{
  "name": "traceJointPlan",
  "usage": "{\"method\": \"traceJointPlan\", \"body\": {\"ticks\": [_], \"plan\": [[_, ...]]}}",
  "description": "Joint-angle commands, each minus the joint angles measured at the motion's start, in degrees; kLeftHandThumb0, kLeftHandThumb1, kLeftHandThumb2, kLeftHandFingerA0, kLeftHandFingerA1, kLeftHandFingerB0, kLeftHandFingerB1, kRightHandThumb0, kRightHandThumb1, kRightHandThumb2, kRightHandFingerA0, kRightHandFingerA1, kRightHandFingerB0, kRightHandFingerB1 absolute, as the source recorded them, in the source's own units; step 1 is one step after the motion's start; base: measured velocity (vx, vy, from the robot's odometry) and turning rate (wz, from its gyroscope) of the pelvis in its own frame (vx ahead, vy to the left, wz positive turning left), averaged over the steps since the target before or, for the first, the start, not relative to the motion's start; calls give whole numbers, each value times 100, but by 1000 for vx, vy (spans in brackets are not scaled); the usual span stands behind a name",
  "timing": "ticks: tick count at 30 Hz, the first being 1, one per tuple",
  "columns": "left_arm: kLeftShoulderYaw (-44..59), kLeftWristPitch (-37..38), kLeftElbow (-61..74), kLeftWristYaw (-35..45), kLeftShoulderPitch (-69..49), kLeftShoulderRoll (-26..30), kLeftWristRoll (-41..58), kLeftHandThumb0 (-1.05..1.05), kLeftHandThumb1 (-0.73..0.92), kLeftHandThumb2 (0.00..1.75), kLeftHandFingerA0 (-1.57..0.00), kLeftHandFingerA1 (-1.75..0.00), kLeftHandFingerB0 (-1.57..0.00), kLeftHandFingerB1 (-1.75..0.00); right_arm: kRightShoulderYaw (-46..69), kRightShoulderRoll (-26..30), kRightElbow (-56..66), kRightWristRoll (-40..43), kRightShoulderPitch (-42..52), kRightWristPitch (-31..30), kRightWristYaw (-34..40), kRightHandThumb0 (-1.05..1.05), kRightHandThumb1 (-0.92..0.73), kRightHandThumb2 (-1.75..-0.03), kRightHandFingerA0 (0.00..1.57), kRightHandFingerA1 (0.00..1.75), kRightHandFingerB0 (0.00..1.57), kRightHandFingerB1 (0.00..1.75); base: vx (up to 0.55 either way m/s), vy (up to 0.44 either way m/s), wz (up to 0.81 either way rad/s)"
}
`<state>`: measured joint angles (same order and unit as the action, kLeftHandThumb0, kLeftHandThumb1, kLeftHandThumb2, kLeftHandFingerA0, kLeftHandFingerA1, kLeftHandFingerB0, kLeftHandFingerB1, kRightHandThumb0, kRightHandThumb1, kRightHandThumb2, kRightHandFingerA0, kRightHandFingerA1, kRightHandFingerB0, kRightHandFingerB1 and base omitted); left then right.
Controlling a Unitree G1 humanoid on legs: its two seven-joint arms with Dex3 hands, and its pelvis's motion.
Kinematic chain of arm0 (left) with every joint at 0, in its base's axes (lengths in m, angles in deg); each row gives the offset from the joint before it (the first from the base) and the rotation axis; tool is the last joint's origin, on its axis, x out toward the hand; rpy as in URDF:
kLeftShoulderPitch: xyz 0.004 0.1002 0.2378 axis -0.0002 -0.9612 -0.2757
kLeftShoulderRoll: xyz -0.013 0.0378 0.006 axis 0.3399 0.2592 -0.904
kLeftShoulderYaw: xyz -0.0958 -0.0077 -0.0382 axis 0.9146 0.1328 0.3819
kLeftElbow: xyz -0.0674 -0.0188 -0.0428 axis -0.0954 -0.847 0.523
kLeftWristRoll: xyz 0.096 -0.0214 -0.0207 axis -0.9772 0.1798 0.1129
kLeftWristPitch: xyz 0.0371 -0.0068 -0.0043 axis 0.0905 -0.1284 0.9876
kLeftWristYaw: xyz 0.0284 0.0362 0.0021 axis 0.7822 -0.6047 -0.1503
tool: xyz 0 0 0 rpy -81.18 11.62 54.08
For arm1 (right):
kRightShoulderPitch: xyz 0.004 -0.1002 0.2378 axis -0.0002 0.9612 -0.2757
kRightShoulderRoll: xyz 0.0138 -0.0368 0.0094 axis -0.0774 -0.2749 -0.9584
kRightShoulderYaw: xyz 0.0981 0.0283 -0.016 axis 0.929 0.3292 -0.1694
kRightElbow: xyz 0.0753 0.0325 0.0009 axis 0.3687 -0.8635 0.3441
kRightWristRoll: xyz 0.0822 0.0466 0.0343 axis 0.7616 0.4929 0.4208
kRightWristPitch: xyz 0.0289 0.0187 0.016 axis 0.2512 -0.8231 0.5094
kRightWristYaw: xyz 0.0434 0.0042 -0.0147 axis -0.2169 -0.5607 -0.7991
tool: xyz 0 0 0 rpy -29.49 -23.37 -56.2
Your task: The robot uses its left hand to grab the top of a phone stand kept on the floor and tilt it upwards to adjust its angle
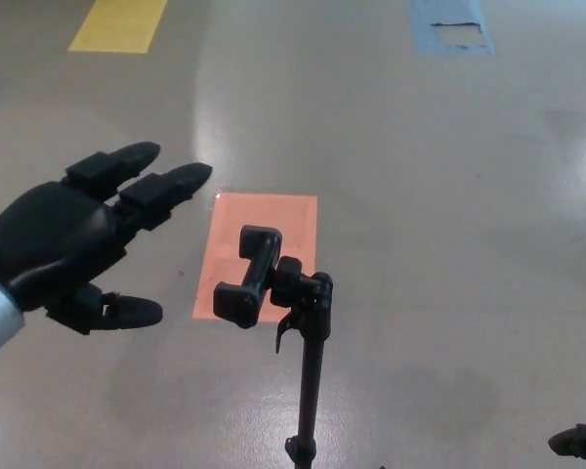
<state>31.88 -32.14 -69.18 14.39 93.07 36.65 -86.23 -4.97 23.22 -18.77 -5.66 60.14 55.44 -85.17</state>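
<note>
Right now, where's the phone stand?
In the head view the phone stand stands at bottom centre, its clamp over the orange floor patch. The open left hand hovers to its left, not touching it.

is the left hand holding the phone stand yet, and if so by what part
No, nothing is held. The left hand is open, fingers apart, off to the left of the phone stand and clear of its clamp top. The right hand barely shows.

Left hand (63, 239): matte black, two thick segmented fingers (166, 186) and a thumb, silver-grey forearm behind the wrist.
</note>
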Motion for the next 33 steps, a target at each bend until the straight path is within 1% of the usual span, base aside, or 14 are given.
{"method": "traceJointPlan", "body": {"ticks": [1,13,21,22,26,27,30,31,32,33], "plan": [[-89,57,180,160,132,161,-463,-88,57,88,0,-1,0,-6,8,99,-44,-16,-50,-26,-78,-34,-50,-102,2,49,0,47,0,0,0],[-135,28,456,163,214,207,-881,-83,53,87,-2,-7,0,-10,8,91,-99,-33,-120,-74,-48,-33,-49,-102,2,49,0,46,0,0,0],[-134,-52,688,373,229,175,-925,-74,48,86,-1,-14,0,-18,-15,93,-104,-56,-111,-50,-45,-33,-49,-102,3,49,1,47,0,0,0],[-131,-101,760,429,225,149,-922,-73,47,85,-3,-15,-2,-20,8,88,-111,-32,-114,-48,-62,-57,-69,-61,19,35,17,28,0,0,0],[-130,-178,884,503,196,92,-963,-72,46,85,-4,-15,-3,-21,-18,92,-113,-59,-129,-58,-64,-57,-70,-61,20,35,17,28,0,0,0],[-142,-164,886,491,198,67,-966,-71,45,85,0,-17,0,-24,-23,94,-108,-64,-131,-54,-69,-57,-70,-61,20,35,17,28,0,0,0],[-155,-113,873,475,191,17,-949,-71,45,85,0,-16,0,-23,-33,94,-102,-70,-127,-54,-71,-57,-70,-61,20,35,17,28,0,0,0],[-169,-108,874,477,190,3,-962,-74,58,58,0,-24,0,-25,-36,92,-103,-72,-130,-67,-75,-33,-50,-102,3,49,1,47,0,0,0],[-185,-97,876,458,188,-7,-1002,-74,47,85,-5,-15,-3,-19,-39,91,-103,-71,-130,-77,-86,-33,-50,-102,3,49,0,47,0,0,0],[-196,-91,878,443,187,-14,-1032,-74,47,85,-5,-15,-3,-19,-40,91,-103,-70,-131,-84,-94,-33,-50,-102,3,49,0,47,0,0,0]]}}
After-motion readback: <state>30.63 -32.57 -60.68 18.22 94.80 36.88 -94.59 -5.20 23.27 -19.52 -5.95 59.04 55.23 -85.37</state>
